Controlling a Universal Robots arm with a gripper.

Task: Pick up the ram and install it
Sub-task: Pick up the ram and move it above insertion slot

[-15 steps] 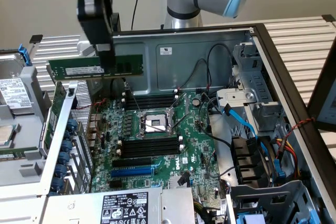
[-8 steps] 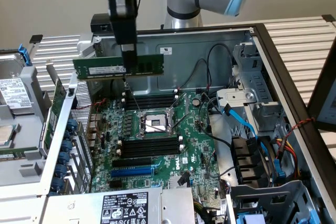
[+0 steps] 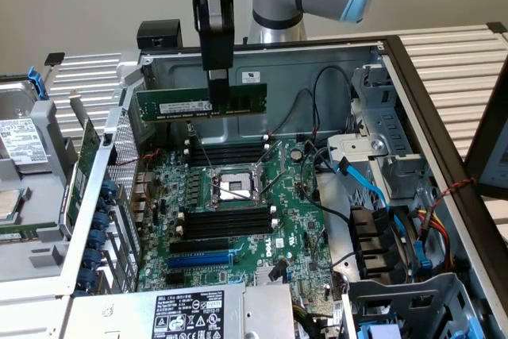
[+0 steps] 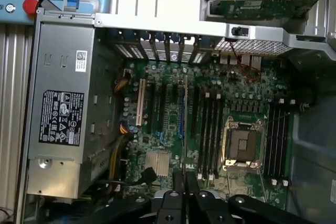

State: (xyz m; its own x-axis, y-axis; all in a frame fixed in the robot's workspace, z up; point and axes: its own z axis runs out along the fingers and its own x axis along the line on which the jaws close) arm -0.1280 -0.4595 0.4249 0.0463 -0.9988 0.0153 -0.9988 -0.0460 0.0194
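Open computer case seen from above and slightly to one side. Your tool [image 3: 216,94] is clamped on the ram [image 3: 171,105], pinching its top edge near the middle. The green stick hangs level, contacts down, clear of the motherboard [image 3: 290,228]. It sits higher than the CPU socket [image 3: 230,188], on the side toward the case's back wall. Holding it level and lengthwise probably matches the black memory slots [image 3: 230,152] that flank the socket, all of them empty.

The exterior view gives you the stick's broad face, its white label and its height off the board. The wrist view looks straight down, so the ram [image 4: 186,129] appears to be a thin line running out from the fingers [image 4: 178,182]. It lies beside the slots [image 4: 210,129] next to the socket [image 4: 242,142], and you also see the power supply [image 4: 63,114].
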